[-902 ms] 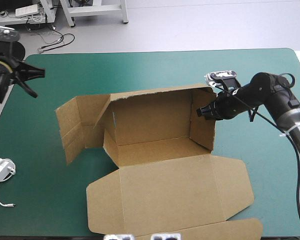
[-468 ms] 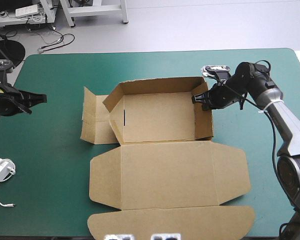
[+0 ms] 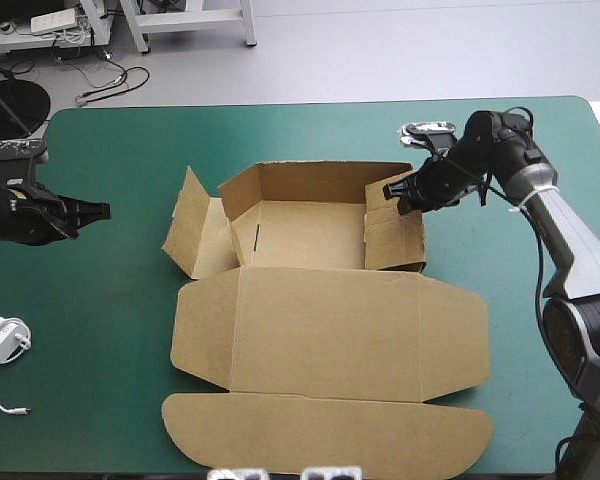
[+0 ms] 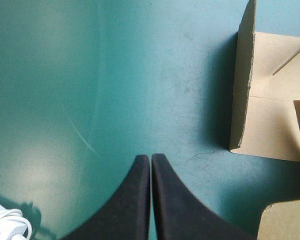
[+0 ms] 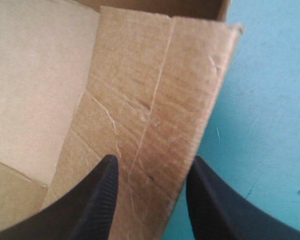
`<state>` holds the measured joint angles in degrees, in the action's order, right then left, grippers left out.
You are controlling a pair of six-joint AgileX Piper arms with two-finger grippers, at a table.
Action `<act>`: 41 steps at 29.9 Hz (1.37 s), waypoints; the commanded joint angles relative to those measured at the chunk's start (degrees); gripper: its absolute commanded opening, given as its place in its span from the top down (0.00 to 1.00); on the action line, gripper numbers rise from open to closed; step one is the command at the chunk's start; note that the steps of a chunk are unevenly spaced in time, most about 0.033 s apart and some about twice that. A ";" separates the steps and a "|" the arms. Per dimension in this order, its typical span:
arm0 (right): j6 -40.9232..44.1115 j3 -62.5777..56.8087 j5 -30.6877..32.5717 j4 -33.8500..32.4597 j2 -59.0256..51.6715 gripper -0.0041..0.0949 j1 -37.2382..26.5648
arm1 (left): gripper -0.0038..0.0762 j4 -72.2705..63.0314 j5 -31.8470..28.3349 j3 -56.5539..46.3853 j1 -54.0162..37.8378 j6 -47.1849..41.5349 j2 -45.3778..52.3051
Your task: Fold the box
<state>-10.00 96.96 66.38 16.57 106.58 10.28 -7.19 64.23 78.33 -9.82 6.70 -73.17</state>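
Brown box (image 3: 325,330) mid-surface (image 3: 130,140), far walls raised, lid flat toward the near edge. Right tool (image 3: 392,192) open, black fingers (image 5: 102,200) astride the in-folded right wall, not clamped. Left tool (image 3: 98,210) empty, fingers pressed together over the surface, well left of the box.

The box (image 3: 320,330) is plain brown, the desk cover (image 3: 130,150) teal-green. The left hand (image 4: 150,157) and right hand (image 3: 391,192) are black, the corded plug (image 3: 4,339) white.

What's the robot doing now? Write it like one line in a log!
box: half-built tray, lid flat | left tool: shut, empty, over table left of box | right tool: open, astride right wall
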 commanded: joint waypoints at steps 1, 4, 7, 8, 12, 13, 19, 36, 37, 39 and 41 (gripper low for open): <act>0.32 8.31 4.69 -0.49 -4.54 0.54 0.02 | 0.95 -1.04 -2.71 1.36 -0.09 0.03 1.66; 4.79 12.12 5.35 -2.75 -6.76 0.54 0.02 | 0.95 -1.04 -3.06 1.36 -0.09 0.03 1.66; 7.39 12.09 5.35 -5.64 -9.55 0.56 0.02 | 0.95 -1.04 -3.30 1.36 -0.09 0.03 1.66; 7.86 11.53 5.35 -6.17 -10.33 0.56 0.02 | 0.95 -1.04 -3.30 1.36 -0.09 0.03 1.66; 8.78 6.56 5.35 -6.01 -13.71 0.56 0.02 | 0.95 -1.15 -3.30 1.36 -0.09 0.03 1.66; 8.78 4.80 5.35 -5.89 -13.93 0.56 0.02 | 0.95 -1.27 -3.30 1.36 -0.09 0.03 1.66; 8.78 -3.57 -0.10 -2.68 -11.22 0.56 0.02 | 0.95 -1.60 -3.06 1.36 0.12 0.03 1.66; -0.50 -4.04 -4.31 5.03 0.49 0.96 0.02 | 0.95 -1.03 -8.52 1.36 0.12 0.77 1.23; -0.50 -3.91 -4.17 5.15 0.49 0.96 0.02 | 0.95 -1.03 -8.52 1.36 0.12 1.23 0.91; -0.50 -3.28 -2.76 5.28 0.49 0.96 0.02 | 0.95 -1.03 -7.71 1.36 0.12 1.24 -0.54; -0.50 -2.08 -0.98 5.59 0.22 0.96 0.02 | 0.95 -1.03 -5.42 1.36 0.12 1.12 -3.03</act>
<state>-9.37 92.10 63.66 20.39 109.65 10.28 -7.44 59.38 78.33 -9.82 7.78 -74.89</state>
